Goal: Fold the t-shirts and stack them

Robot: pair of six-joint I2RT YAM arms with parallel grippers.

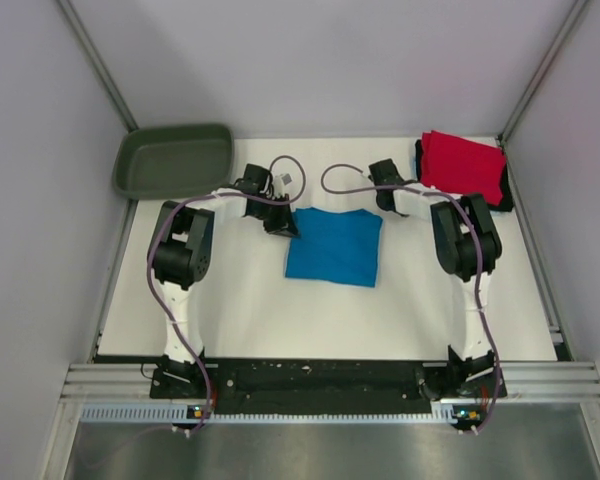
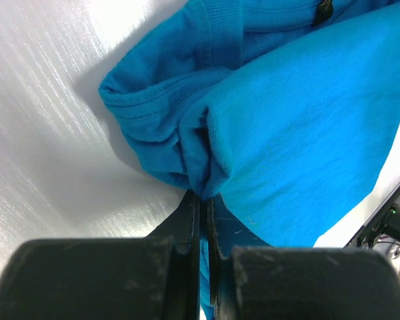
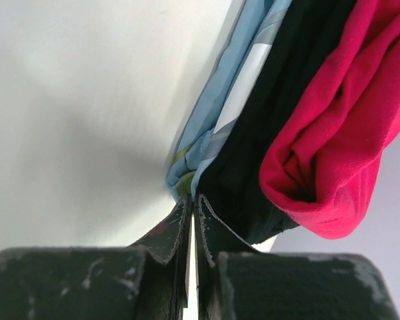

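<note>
The turquoise-blue t-shirt lies folded into a rectangle in the middle of the table. My left gripper is shut on its far left corner; blue cloth bunches at the fingertips and runs down between the jaws. At the back right sits a stack of folded t-shirts: red on top, black under it, a light blue patterned one at the bottom. My right gripper is shut, rolled on its side, its tips touching the stack's lower corner with nothing between the jaws.
A dark olive-green tub stands at the back left corner. Walls close in the table on the left, back and right; the stack sits close to the right wall. Both arms' cables loop above the blue shirt.
</note>
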